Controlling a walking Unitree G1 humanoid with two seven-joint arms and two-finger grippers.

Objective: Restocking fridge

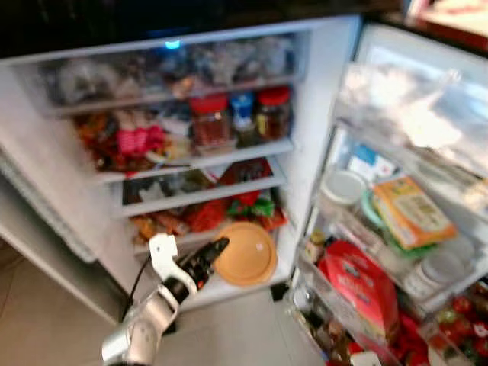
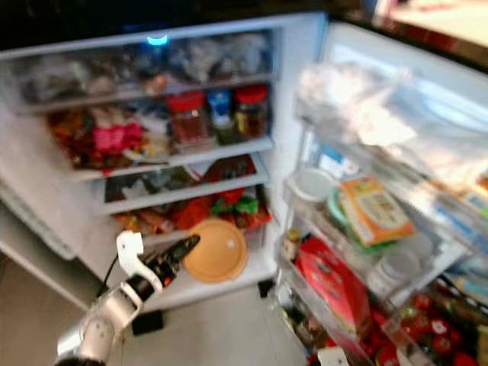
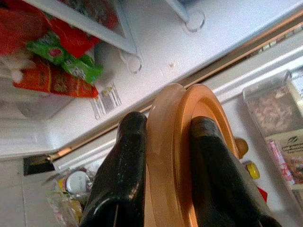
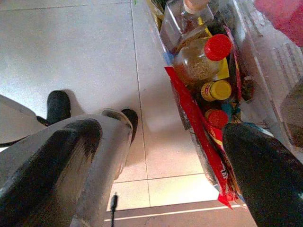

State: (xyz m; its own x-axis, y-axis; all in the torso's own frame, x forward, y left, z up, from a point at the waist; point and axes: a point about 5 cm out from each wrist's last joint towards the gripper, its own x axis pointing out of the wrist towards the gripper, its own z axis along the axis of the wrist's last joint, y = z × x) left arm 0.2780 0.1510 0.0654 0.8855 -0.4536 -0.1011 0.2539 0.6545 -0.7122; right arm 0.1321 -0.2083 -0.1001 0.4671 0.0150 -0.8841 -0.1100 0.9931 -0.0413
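**Orange-lidded container held at the bottom of the open fridge**

My left gripper [image 1: 216, 252] is closed on the rim of a round, shallow container with an orange lid [image 1: 245, 254]. In my left wrist view the two black fingers [image 3: 122, 179] press on either side of the container's edge, one on each face, so the container stands on edge between them. From my head camera the container sits at the lowest level of the fridge [image 1: 320, 99], just above the white bottom ledge and below a shelf crowded with red and green packets [image 1: 252, 204]. My left arm reaches up to it from the lower left.

Higher up, a shelf carries jars with red lids [image 1: 209, 120] and a blue-capped bottle [image 1: 242, 114]. The fridge door [image 1: 427, 114] stands open on my right, its racks holding an orange carton [image 1: 412, 212], a red bag [image 1: 362, 286] and white tubs [image 1: 343, 187].

My right gripper [image 4: 161, 165] hangs over the tiled floor [image 4: 71, 47] beside the door's lowest rack, where bottles with red and yellow caps [image 4: 208, 61] stand. Its fingers are spread wide apart with nothing between them.
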